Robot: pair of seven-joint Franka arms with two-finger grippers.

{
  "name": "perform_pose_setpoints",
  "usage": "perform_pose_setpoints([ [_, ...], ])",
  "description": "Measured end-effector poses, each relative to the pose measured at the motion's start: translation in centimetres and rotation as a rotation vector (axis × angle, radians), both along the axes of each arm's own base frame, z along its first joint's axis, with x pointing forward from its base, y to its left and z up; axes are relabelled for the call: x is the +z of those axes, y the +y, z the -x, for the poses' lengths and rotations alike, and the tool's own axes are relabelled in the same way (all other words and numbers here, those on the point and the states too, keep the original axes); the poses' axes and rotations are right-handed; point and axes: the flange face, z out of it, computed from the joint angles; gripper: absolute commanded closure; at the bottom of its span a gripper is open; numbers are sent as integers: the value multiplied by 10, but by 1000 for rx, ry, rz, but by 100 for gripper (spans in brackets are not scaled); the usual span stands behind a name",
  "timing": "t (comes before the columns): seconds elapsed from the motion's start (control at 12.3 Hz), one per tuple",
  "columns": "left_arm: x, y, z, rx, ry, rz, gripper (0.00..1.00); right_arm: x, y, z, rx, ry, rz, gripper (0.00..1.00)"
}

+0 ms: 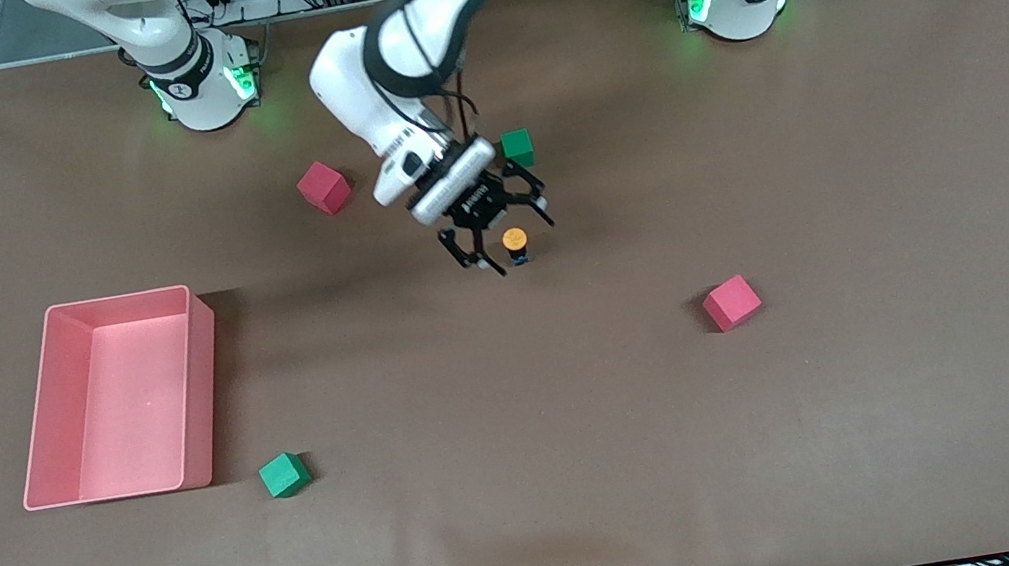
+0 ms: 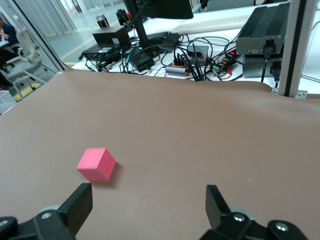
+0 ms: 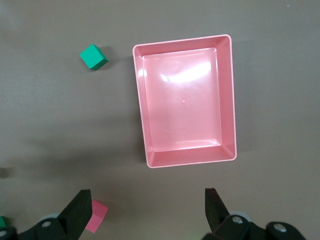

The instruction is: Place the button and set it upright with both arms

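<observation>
The left gripper [image 1: 503, 239] has its jaws spread wide well above the table; the button [image 1: 515, 243] stands upright on the table [image 1: 891, 424], orange cap up, near a green cube [image 1: 518, 147]. The right gripper [image 3: 147, 210] waits high over the table beside the pink bin [image 3: 227, 100], its jaws also wide and empty.

Open left pincer [image 1: 499, 235] hovers above table, button upright.

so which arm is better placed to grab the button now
Left. The left end effector is open and well above mid-table. The right end effector is open too, but higher up, over the pink bin toward the right arm's end of the table.
</observation>
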Motion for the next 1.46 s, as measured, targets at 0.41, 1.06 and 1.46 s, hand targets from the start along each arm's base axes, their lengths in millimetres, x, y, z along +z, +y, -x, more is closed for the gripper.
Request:
perform_pose_setpoints([
  [0.41, 97, 88, -86, -60, 269, 105, 0, 1, -1, 0, -2, 1, 1, 0],
  [1.06, 177, 278, -192, -268, 606, 369, 0, 1, -18, 2, 1, 2, 1, 0],
  [1.46, 223, 377, -207, -334, 642, 544, 0, 3, -23, 3, -2, 0, 1, 0],
])
